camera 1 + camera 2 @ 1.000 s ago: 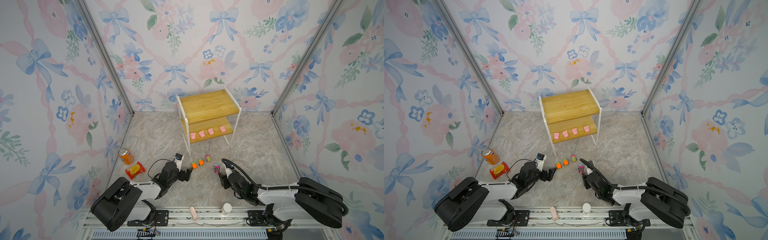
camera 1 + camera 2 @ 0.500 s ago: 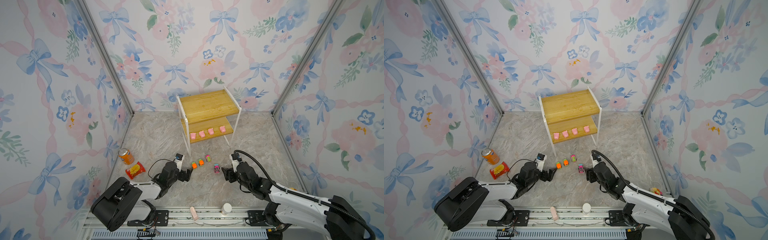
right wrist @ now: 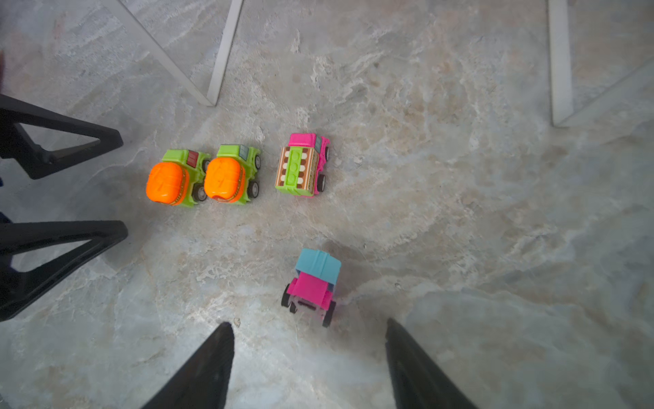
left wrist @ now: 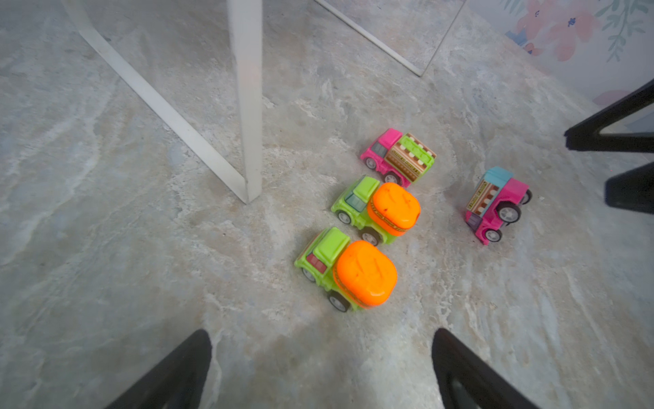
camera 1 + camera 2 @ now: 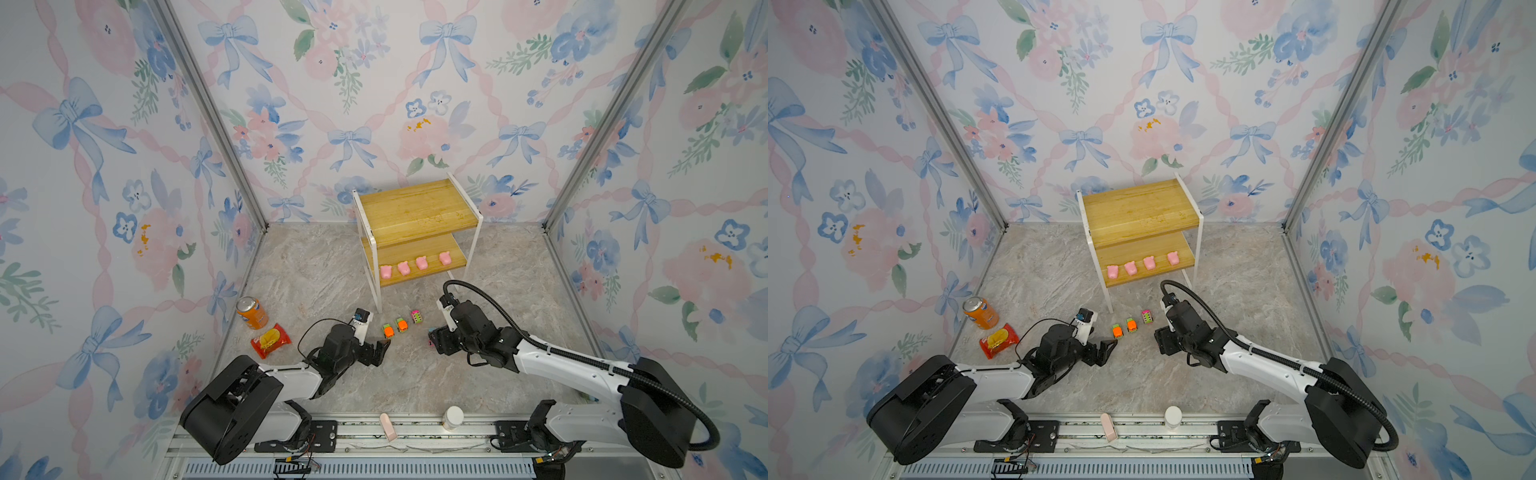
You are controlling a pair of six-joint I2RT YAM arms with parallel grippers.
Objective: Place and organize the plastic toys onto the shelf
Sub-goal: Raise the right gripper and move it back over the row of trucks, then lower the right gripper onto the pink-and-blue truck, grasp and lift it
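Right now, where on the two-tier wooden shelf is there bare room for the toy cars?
The yellowish wooden shelf with the white frame has its top board bare. The lower board is crowded: four pale-pink pig figures stand in a row along its front, leaving a bare strip behind them.

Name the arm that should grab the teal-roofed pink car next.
Right. The right tool, open, has the teal-roofed pink car just ahead of it; the left tool faces an orange-and-green car instead.
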